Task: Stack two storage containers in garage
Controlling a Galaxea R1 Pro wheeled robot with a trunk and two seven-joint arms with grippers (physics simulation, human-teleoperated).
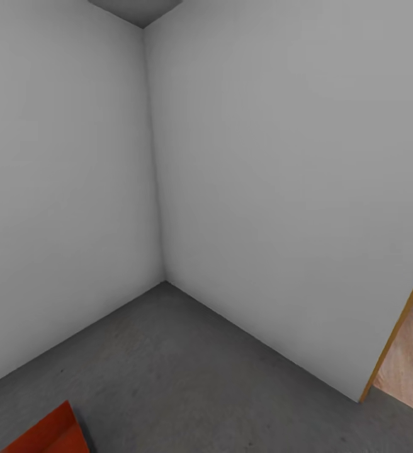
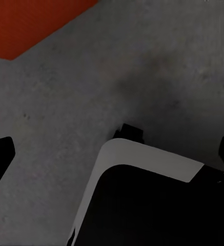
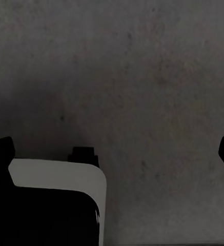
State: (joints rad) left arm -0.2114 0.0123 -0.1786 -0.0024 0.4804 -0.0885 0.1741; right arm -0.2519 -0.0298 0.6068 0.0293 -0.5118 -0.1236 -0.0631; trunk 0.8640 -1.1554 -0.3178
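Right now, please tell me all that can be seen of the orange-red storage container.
Only a corner of the storage container is visible, at the bottom left of the head view. It looks orange-red with thin, plain, matte walls, one face brighter than the other. It rests on the dark grey speckled concrete floor of the garage, apart from the white walls. The left wrist view shows another flat orange-red patch of it. Nothing else touches it.

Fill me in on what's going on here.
The robot faces a bare corner of white walls in the garage, on grey concrete floor. One orange-red container sits on the floor at the head view's lower left; the left wrist view catches its corner too. Both grippers, left and right, hang open over bare concrete, holding nothing. A doorway at right shows wood flooring beyond.
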